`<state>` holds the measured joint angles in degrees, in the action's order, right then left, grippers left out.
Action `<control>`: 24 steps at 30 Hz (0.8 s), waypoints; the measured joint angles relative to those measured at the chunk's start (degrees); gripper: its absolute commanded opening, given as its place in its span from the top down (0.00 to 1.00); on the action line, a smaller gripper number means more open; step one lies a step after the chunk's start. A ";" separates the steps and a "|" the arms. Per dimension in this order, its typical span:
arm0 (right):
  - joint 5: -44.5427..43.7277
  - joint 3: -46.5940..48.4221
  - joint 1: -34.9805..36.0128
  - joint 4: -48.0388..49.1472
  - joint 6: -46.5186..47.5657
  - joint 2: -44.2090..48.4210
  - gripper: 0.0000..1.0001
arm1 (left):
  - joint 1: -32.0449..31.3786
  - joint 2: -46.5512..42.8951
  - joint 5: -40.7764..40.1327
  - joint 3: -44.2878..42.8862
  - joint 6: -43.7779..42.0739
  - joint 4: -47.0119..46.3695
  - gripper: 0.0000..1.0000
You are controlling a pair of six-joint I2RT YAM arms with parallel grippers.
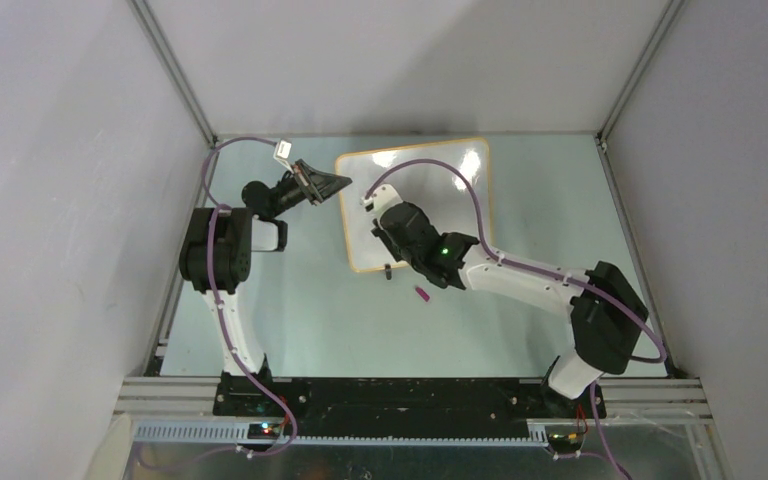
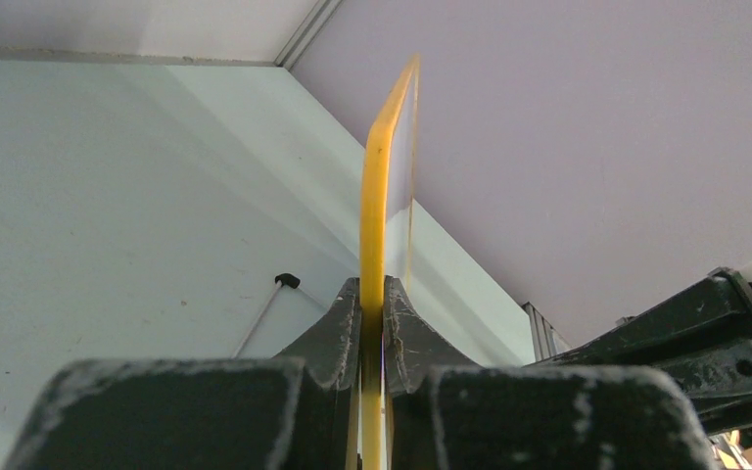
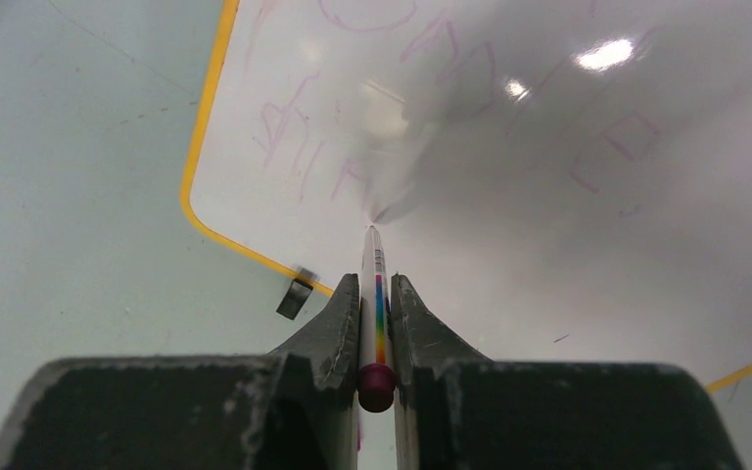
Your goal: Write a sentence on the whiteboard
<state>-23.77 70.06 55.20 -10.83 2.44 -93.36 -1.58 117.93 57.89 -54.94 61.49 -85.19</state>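
The whiteboard (image 1: 460, 190), white with a thin orange-yellow frame, lies at the back middle of the table. My left gripper (image 1: 340, 184) is shut on its left edge. In the left wrist view the yellow frame (image 2: 377, 186) runs edge-on between that gripper's (image 2: 373, 286) jaws. My right gripper (image 1: 380, 228) hovers over the board's left half, shut on a white marker (image 3: 375, 284) with a rainbow stripe and a dark red end. The marker's tip meets the board (image 3: 548, 225) near faint purple writing (image 3: 289, 137).
A small purple cap (image 1: 423, 294) lies on the table just off the board's near edge. A black clip foot (image 3: 295, 295) sits on the board's frame. Grey walls close in the table on the left, back and right.
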 measured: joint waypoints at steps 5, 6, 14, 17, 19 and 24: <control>0.55 0.02 -0.17 -0.83 0.17 3.02 1.00 | 0.00 0.00 0.02 0.00 0.02 -0.04 1.00; 0.68 0.04 -0.22 -0.98 0.15 3.78 1.00 | 0.00 0.00 0.02 0.00 0.02 -0.04 1.00; 1.36 0.68 -1.73 -1.46 0.17 5.18 1.00 | 0.00 0.00 0.02 0.00 0.02 -0.07 1.00; 1.33 0.68 -2.29 -1.31 0.20 4.87 1.00 | 0.00 0.00 0.02 0.00 0.02 -0.07 1.00; 1.33 0.68 -2.71 -1.29 0.28 4.35 1.00 | 0.00 0.00 0.02 0.00 0.02 -0.07 1.00; 1.40 0.68 -2.93 -1.09 0.59 2.45 1.00 | 0.00 0.00 0.02 0.00 0.02 -0.07 1.00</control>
<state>-22.37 70.74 52.27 -11.92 3.03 -90.91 -1.58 117.93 57.91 -54.94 61.52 -85.25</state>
